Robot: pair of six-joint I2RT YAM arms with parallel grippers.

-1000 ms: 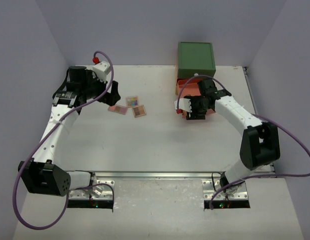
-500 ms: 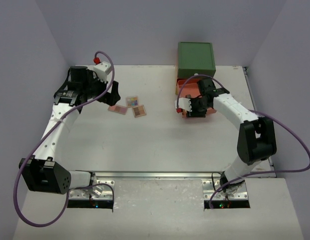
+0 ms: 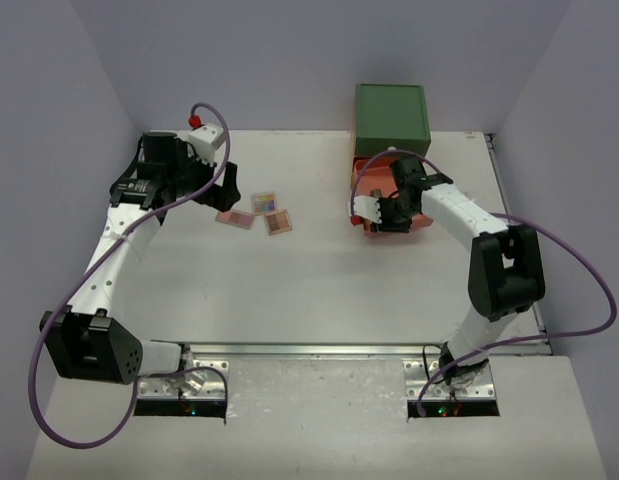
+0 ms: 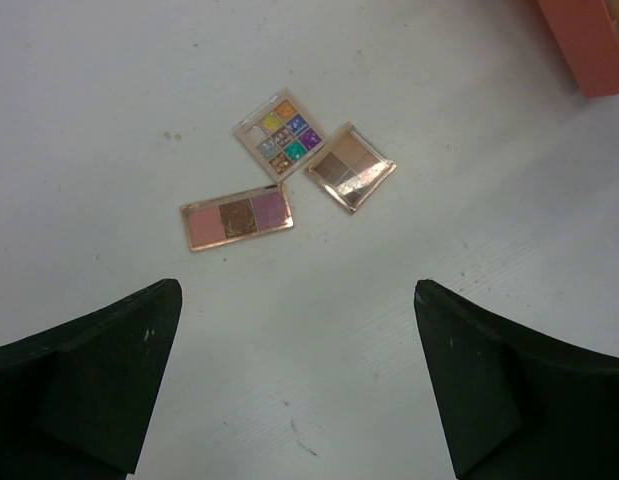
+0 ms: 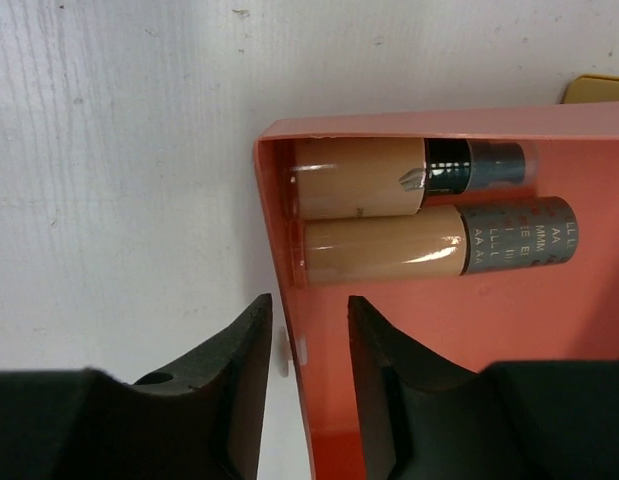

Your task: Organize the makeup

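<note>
Three flat palettes lie together on the white table: a pink-brown one (image 3: pixel 235 217) (image 4: pixel 237 217), a many-coloured one (image 3: pixel 264 202) (image 4: pixel 282 132) and a tan one (image 3: pixel 279 222) (image 4: pixel 351 167). My left gripper (image 3: pixel 224 190) (image 4: pixel 297 290) is open and empty, hovering just short of them. Two tan bottles, one with a dark cap (image 5: pixel 379 178) and one with a grey lettered cap (image 5: pixel 409 243), lie side by side in the open orange drawer (image 5: pixel 439 133) (image 3: pixel 374 175). My right gripper (image 3: pixel 374 212) (image 5: pixel 309 300) straddles the drawer's wall at its small white knob, jaws narrow with gaps on both sides.
The green-topped drawer chest (image 3: pixel 391 115) stands at the back right against the wall, the orange drawer pulled out in front of it. A yellow corner (image 5: pixel 599 88) shows past the drawer. The drawer's corner shows in the left wrist view (image 4: pixel 589 40).
My right gripper has shifted a little left and settled over the drawer's wall. The left arm and the palettes have barely moved.
</note>
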